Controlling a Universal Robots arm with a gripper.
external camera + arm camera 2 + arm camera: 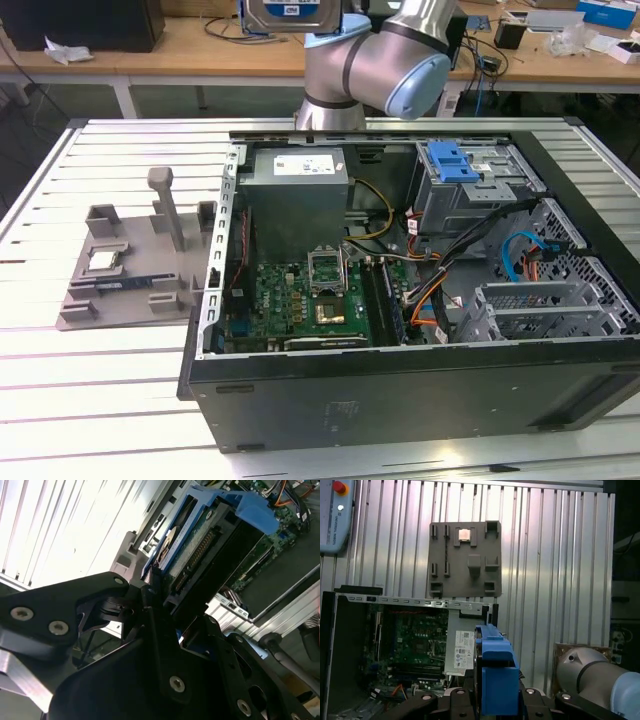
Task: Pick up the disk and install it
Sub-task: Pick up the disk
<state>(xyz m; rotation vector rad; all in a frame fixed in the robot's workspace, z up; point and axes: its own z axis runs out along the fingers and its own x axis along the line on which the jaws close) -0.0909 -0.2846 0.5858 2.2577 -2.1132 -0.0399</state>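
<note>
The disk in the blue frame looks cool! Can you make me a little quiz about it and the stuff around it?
1. True or false: the gripper is shut on the disk.
2. Pick one: where is the small square chip? A) on the grey tray B) inside the computer C) in a person's hand
3. One word: what colour is the frame clipped around the disk?

Key: 1 true; 2 A; 3 blue.
</note>
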